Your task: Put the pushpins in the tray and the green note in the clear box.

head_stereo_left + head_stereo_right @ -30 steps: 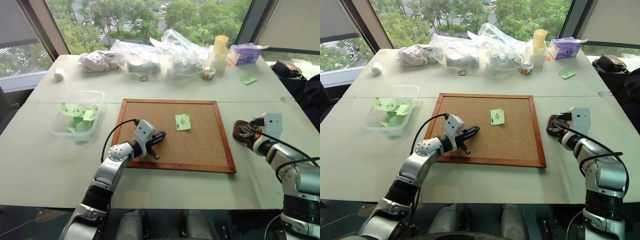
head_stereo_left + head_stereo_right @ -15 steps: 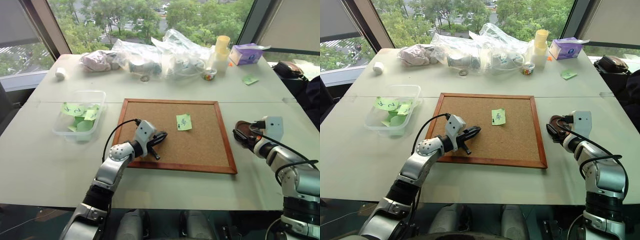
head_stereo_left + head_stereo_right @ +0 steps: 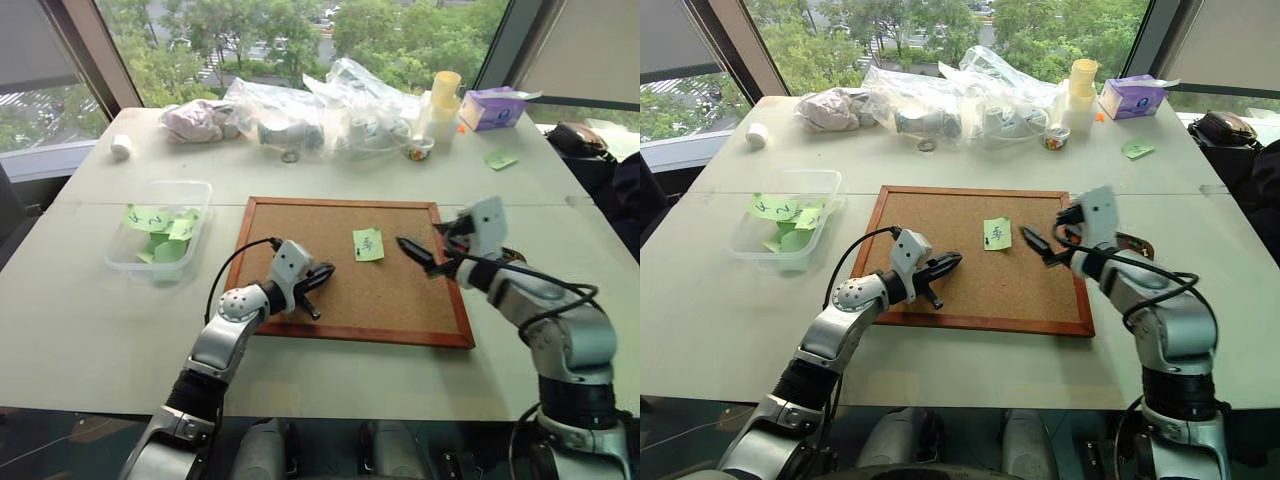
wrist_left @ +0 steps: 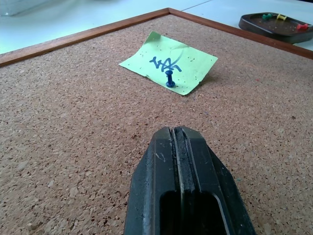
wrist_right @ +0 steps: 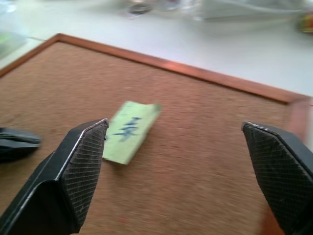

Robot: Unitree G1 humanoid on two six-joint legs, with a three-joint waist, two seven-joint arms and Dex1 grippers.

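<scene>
Right wrist view: our wide-open right gripper [image 5: 181, 161] faces the pinned light-green square paper note [image 5: 130, 131], nearer than our shut left gripper [image 3: 318, 279].

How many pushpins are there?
4. A blue pushpin stands stuck through the green note on the corkboard. A green pushpin, a yellow pushpin and a red pushpin lie in the tray. The tray's edge is cut off, so more may be hidden.
</scene>
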